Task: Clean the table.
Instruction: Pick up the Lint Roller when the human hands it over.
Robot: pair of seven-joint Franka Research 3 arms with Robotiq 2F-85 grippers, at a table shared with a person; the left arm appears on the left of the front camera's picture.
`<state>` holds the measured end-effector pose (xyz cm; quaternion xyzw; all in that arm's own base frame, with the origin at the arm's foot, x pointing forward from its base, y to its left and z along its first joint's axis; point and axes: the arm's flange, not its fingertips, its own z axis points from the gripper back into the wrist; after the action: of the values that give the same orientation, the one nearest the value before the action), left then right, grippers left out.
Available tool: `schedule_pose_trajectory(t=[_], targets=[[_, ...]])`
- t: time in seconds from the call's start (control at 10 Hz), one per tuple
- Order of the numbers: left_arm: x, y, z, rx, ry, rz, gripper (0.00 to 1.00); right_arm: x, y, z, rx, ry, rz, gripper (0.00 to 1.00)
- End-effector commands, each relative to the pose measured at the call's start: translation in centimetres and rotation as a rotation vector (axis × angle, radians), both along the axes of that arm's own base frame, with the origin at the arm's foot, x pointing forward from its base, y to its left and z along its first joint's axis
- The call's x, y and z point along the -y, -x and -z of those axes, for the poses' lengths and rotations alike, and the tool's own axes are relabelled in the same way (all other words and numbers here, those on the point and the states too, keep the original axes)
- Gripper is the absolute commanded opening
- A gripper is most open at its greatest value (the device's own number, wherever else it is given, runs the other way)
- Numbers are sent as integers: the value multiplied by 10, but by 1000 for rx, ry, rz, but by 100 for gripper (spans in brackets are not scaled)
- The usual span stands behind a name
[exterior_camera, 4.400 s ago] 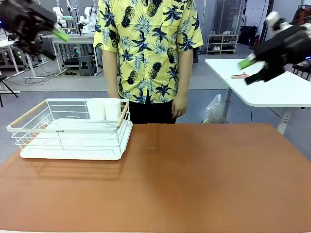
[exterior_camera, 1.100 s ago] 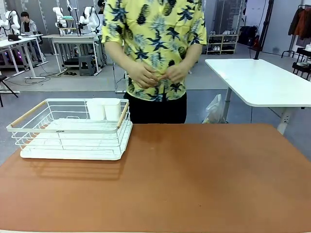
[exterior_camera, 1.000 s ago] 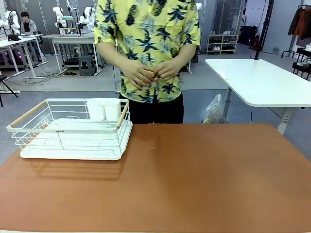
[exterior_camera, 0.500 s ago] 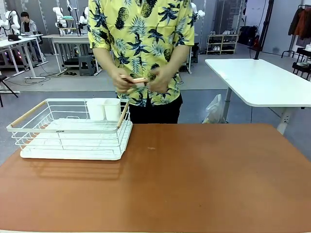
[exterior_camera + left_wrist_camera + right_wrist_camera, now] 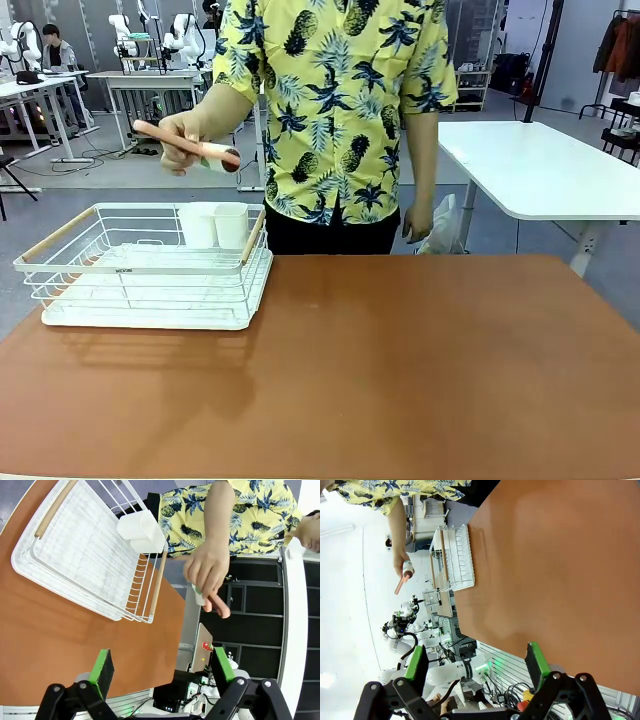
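Matt table (image 5: 420, 370), white wire rack (image 5: 150, 265)

In front of me the matte reddish-brown table (image 5: 430, 370) carries a white wire dish rack (image 5: 140, 320) with wooden handles, standing flat near its far edge, on my left side

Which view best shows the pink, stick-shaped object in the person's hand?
The front view: the pink, stick-shaped object lies side-on, nearly full length. The left wrist view shows it partly hidden by the hand; the right wrist view, small and distant.
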<state>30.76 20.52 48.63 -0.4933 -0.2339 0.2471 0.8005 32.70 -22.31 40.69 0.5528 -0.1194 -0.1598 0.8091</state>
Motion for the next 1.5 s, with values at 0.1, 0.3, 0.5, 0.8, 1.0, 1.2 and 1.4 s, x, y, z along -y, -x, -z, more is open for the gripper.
schedule_pose_trajectory(t=[0.1,0.3,0.5,0.8,1.0,1.2,1.4], targets=[[-2,1,-2,8,4,8,100,-2,3,-4,-2,-9,-1,100],[-2,1,-2,8,4,8,100,-2,3,-4,-2,-9,-1,100],[-2,1,-2,8,4,8,100,-2,3,-4,-2,-9,-1,100],[7,-13,-29,14,-37,-11,100,-2,3,-4,-2,-9,-1,100],[22,-45,-71,-86,-10,-127,100,-2,3,-4,-2,-9,-1,100],[71,-65,-96,-119,-41,-137,100,-2,3,-4,-2,-9,-1,100],[116,-84,-96,-123,-84,-147,100,-2,3,-4,-2,-9,-1,100]])
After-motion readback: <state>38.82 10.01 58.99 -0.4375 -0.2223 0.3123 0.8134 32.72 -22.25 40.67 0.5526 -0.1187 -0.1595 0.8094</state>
